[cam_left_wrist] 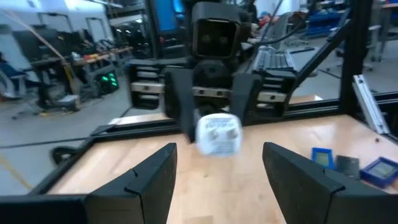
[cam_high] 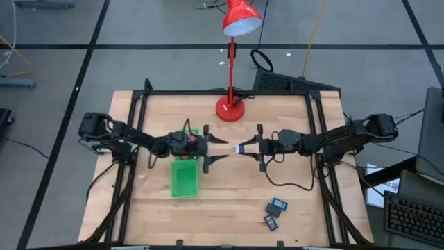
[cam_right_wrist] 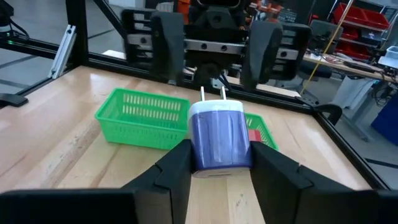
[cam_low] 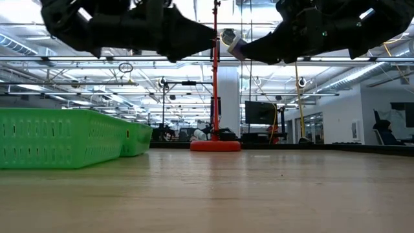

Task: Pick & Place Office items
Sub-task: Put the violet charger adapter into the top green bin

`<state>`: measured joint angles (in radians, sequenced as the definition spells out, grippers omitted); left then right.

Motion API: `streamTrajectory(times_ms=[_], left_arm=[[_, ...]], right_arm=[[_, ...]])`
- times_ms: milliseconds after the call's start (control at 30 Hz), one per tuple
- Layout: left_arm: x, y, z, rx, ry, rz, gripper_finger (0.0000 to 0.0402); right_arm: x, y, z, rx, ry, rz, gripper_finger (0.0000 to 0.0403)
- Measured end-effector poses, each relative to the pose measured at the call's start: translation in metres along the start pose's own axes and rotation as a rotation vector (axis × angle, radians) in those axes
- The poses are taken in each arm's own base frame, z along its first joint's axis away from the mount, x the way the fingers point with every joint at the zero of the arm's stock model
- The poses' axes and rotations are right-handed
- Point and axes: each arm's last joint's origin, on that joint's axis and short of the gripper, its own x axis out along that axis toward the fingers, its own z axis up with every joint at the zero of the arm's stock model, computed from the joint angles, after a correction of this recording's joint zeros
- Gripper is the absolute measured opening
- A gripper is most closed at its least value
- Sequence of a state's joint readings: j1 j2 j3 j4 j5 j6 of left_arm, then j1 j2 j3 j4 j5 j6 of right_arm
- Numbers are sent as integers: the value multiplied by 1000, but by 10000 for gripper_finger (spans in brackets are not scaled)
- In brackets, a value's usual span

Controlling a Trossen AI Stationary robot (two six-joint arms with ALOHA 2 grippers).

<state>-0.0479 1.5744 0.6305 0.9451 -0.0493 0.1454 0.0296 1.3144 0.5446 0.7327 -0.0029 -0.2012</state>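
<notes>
Two arms: met above the middle of the worktop (cam_high: 291,194), both raised well clear of the wood, gripper tips facing each other.
Right gripper (cam_right_wrist: 214,165): fingers pressed against a whitish-blue plug adapter (cam_right_wrist: 217,138), pinching it by its sides, its two metal prongs pointing toward the left arm.
Left gripper (cam_left_wrist: 217,168): fingers spread wide, nothing between them, lined up with the adapter and just short of it.
Adapter position: in the air between the two grippers, over the centre of the worktop, beside the far end of the green tray (cam_high: 184,177).
Green tray: lay left of centre, partly under the left gripper; a red piece (cam_right_wrist: 254,136) showed inside its far compartment.
Dark rectangles with blue faces (cam_high: 275,213): lay together near the front edge, toward the right front corner.
Red desk lamp (cam_high: 232,62): base stood at the middle of the back edge, shade leaning beyond the worktop.
</notes>
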Motion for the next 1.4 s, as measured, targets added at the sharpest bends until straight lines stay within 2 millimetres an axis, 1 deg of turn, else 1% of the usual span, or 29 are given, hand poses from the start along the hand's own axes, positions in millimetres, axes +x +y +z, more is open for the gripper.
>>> streamTrajectory(times_ms=[167,400,733,1267,1333,1400], left_arm=[[19,-1,-1,-33,8,-10,241],[31,-3,-7,-35,28,-12,241],[37,-2,-3,-39,9,2,241],[37,-1,-2,-46,5,35,241],[37,-1,-2,-46,4,34,236],[37,-1,-2,-46,5,34,222]], right_arm=[[0,0,0,2,3,0,133],[0,0,0,2,-3,-1,133],[0,1,3,5,-28,2,133],[0,2,4,3,-39,6,133],[0,2,4,3,-40,6,133],[0,2,4,2,-39,5,133]])
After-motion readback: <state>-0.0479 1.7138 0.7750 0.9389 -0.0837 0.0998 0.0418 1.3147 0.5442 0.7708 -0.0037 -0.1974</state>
